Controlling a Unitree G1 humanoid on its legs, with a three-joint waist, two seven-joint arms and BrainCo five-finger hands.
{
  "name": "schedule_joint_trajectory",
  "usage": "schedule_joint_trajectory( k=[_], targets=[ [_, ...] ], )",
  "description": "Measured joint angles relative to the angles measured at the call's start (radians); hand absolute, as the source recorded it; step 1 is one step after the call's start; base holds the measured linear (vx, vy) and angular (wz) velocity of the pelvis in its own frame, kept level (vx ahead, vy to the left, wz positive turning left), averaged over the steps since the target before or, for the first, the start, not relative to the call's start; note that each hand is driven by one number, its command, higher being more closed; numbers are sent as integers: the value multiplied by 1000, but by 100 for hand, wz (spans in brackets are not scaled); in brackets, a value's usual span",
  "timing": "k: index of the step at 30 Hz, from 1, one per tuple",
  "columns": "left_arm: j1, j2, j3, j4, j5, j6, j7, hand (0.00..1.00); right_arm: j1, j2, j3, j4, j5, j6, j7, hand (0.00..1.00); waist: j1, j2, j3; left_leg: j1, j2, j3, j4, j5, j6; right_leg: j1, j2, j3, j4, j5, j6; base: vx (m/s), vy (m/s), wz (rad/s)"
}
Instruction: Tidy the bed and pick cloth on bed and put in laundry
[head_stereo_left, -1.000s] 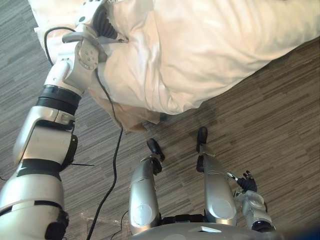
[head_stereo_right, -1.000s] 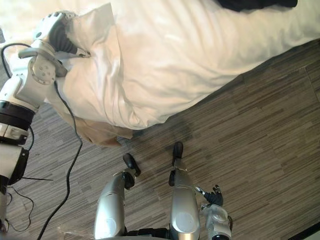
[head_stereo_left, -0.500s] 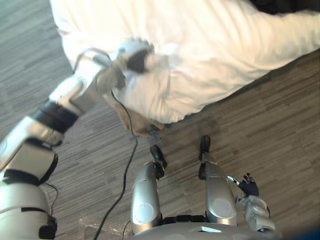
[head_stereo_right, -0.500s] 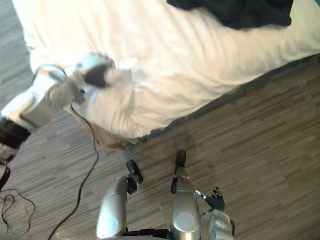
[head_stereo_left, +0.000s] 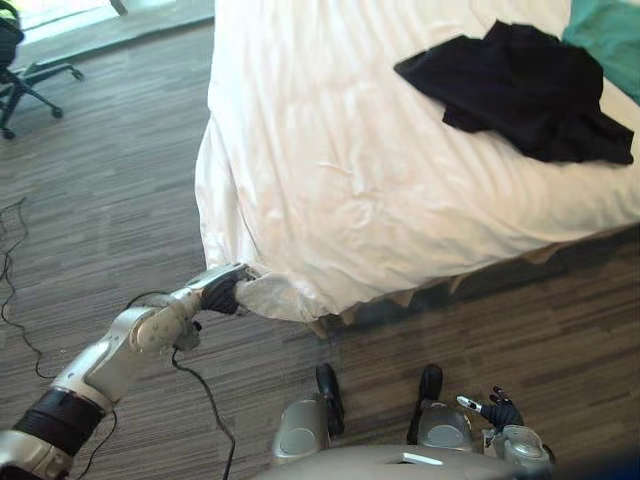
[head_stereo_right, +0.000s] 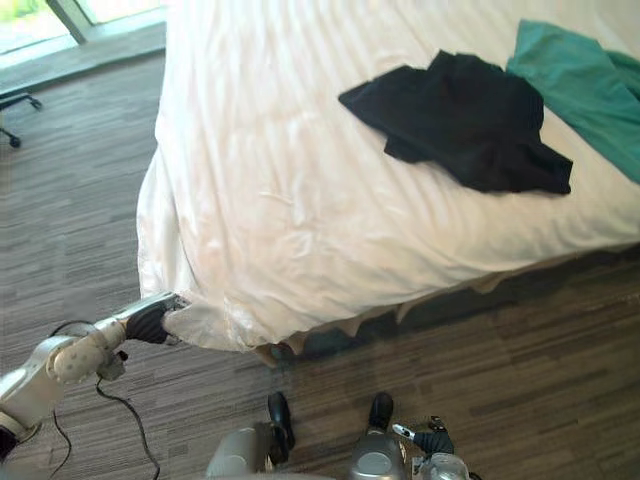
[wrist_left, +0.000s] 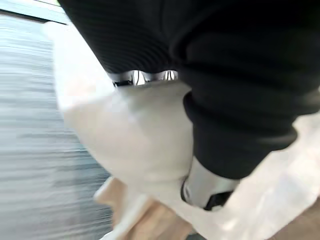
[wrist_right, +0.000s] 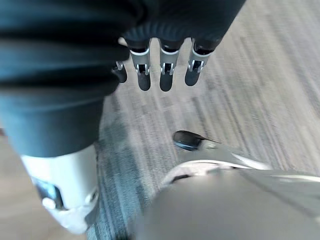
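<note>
A bed seen from above, covered by a white duvet (head_stereo_left: 330, 180) that hangs over its near edge toward a grey wood-look floor (head_stereo_left: 120, 200). The robot's left hand (head_stereo_left: 222, 293) reaches out low at the bed's near left corner. Its fingers (wrist_left: 145, 77) and thumb are curled around a bunched fold of the duvet's corner, so it is gripping the fabric, which spills pale and crumpled past it in the left wrist view. The right hand (head_stereo_left: 497, 412) hangs down by the robot's right side, well below the mattress. Its fingers (wrist_right: 165, 70) are straight and relaxed over the floor and hold nothing. A crumpled black garment (head_stereo_left: 520, 90) lies on top of the duvet, toward the far right part of the bed, well apart from the left hand and up and to the robot's right of it. Its long axis runs roughly left to right, slanting toward the near edge on the robot's right. A teal cloth (head_stereo_right: 590, 90) lies just beyond it, touching or overlapping its far right edge. Judging by side, the free right hand is better placed for the black garment, though both hands are far from it. An office chair (head_stereo_left: 20, 50) stands at the far left.
</note>
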Motion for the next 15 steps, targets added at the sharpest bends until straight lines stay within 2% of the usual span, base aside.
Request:
schedule_joint_trajectory(
  k=[4, 8, 9, 11, 15],
  targets=[
    [70, -105, 15, 109, 4, 7, 14, 0, 9, 1, -1, 8, 0, 10, 0, 0, 24, -19, -23, 39, -5, -29, -78, 47, -7, 27, 6, -42, -7, -9, 2, -30, -29, 27],
    [146, -273, 51, 233, 27, 23, 44, 0, 42, 11, -7, 8, 2, 21, -1, 0, 38, -43, -62, 66, -21, -91, -135, 80, -6, 73, 2, -111, -4, -39, 21, 7, -4, 48],
    [154, -293, 62, 254, 32, 27, 51, 0, 45, 15, -9, 8, 2, 21, -2, 0, 43, -46, -64, 75, -23, -94, -144, 84, -6, 78, 2, -118, -3, -42, 20, 7, 6, 45],
    [181, -362, 132, 322, 51, 52, 114, 0, 59, 33, -14, 8, 14, 21, -8, 0, 57, -64, -93, 79, -28, -118, -158, 90, -6, 91, 0, -150, 0, -57, 25, 19, 6, 38],
    [196, -474, 246, 355, 77, 79, 200, 0, 55, 61, -39, 3, 79, 17, -28, 0, 79, -70, -109, 90, -35, -142, -175, 100, -5, 109, -5, -172, 4, -64, 34, 44, 6, 24]
  ],
)
